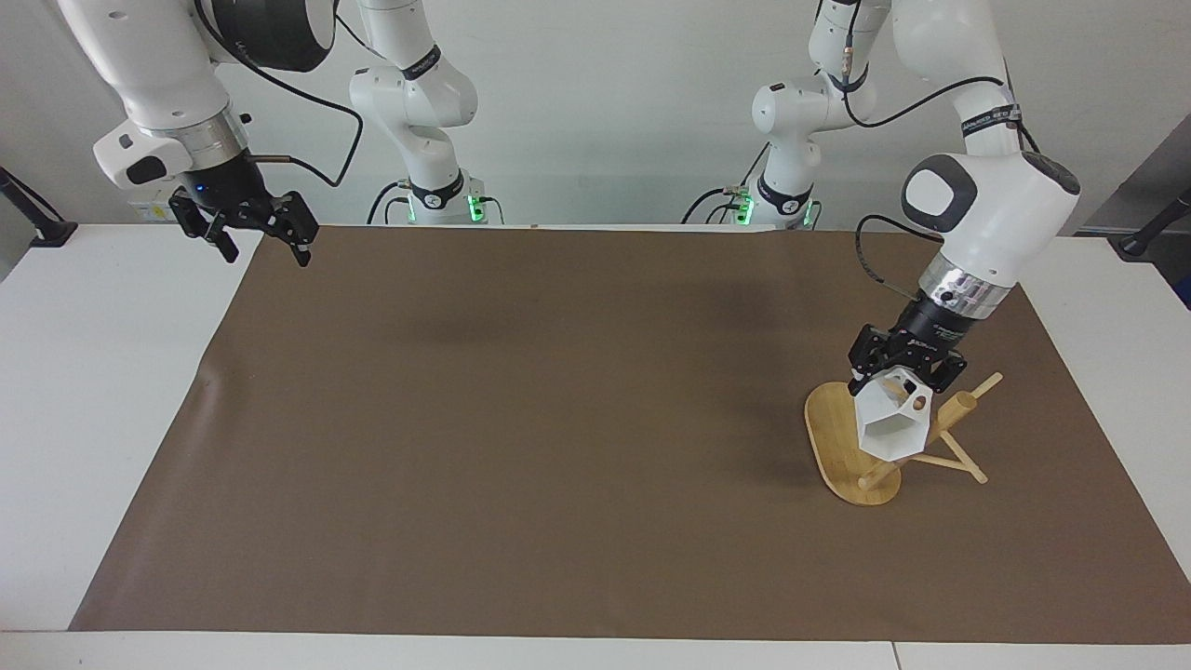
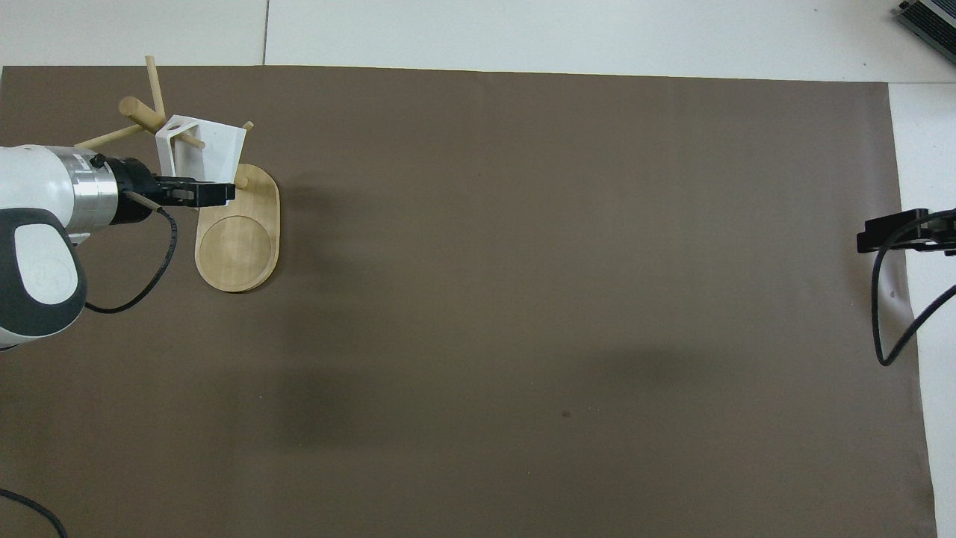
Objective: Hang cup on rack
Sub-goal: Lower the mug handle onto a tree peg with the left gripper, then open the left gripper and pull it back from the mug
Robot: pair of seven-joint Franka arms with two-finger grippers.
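White cup [image 1: 890, 423] is clamped in the left gripper [image 1: 901, 372], right against the rack [image 1: 842, 437] post, mouth tipped down over the rack's base. Handle holes sit level with the slanted pegs; a peg looks threaded through the handle, can't confirm. Peg axis runs up and away from the post, so my read is slide along it, then release. Right gripper [image 1: 249, 234] waits wide open, well apart from the rack.
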